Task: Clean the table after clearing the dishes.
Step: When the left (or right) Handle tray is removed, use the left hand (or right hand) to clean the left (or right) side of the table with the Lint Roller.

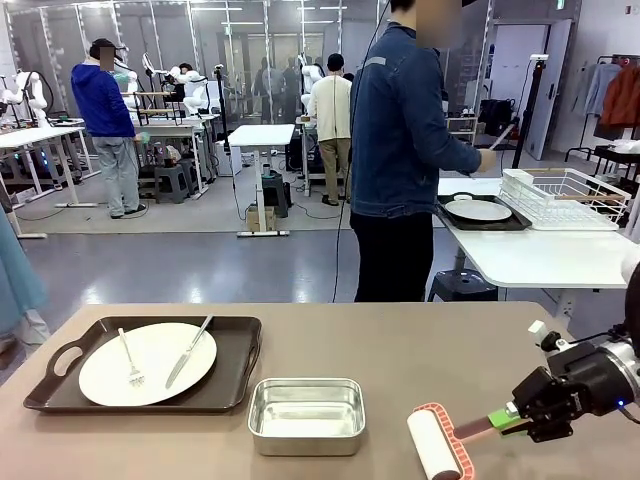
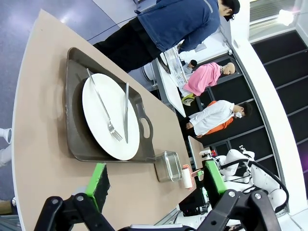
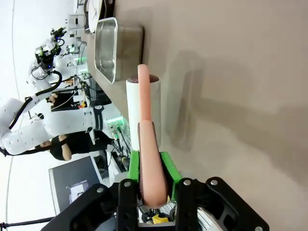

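Your right gripper (image 1: 506, 418) is clamped on the pink handle of the lint roller (image 1: 437, 445) at 5 o'clock on the table (image 1: 400, 345), your left gripper (image 2: 154, 169) gapes wide and empty — the white plate (image 1: 148, 364) sits on its tray (image 1: 240, 338) at 8 o'clock.

Looks like an open research lab, not a home. Told by the bare grey floor (image 1: 200, 260) at 12 o'clock, white worktops (image 1: 262, 135) on metal legs (several rows deep) with people (image 1: 105, 120) standing at them at 11, glass partitions (image 1: 240, 40) behind, a clothes rack (image 1: 622, 98) at 2.
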{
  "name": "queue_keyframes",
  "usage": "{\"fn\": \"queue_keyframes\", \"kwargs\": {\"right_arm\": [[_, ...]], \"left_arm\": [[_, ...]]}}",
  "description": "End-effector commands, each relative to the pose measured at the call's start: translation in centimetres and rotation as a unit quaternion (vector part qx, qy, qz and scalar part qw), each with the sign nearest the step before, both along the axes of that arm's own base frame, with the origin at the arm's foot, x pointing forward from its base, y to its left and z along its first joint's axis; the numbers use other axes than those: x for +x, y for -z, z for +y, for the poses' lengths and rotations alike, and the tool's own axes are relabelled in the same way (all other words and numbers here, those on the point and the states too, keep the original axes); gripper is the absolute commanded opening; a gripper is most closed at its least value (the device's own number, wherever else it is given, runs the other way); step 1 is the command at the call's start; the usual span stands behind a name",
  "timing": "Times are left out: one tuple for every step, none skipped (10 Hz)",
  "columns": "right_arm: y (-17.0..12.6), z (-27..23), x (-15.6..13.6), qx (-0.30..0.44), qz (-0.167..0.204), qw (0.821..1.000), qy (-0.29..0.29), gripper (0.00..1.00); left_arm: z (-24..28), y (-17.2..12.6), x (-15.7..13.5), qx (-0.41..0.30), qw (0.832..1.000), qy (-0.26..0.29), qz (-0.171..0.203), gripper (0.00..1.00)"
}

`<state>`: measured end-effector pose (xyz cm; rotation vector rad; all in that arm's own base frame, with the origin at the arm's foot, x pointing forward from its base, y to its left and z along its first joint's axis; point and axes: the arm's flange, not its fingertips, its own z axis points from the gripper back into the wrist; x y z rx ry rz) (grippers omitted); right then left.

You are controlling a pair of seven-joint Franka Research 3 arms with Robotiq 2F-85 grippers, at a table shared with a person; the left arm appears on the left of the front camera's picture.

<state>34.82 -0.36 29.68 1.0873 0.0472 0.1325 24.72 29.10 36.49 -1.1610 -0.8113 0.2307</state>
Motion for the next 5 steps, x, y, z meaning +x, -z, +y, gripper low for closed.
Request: {"fn": "queue_keyframes", "kwargs": {"right_arm": [[-0.1,-0.2,0.2,0.011,-0.005,1.000,-0.009,0.00],[-0.1,-0.2,0.2,0.011,-0.005,1.000,-0.009,0.00],[-0.1,-0.2,0.2,0.011,-0.005,1.000,-0.009,0.00],[0.4,0.0,0.0,0.005,0.006,1.000,-0.002,0.22],[-1.5,0.6,0.1,-0.015,-0.001,0.999,0.031,0.22]], "left_arm": [[0.1,-0.1,-0.2,0.000,1.000,0.000,-0.003,1.00],[0.1,-0.1,-0.2,0.000,1.000,0.000,-0.003,1.00],[0.1,-0.1,-0.2,0.000,1.000,0.000,-0.003,1.00],[0.1,-0.1,-0.2,0.000,1.000,0.000,-0.003,1.00],[0.1,-0.1,-0.2,0.000,1.000,0.000,-0.003,1.00]]}}
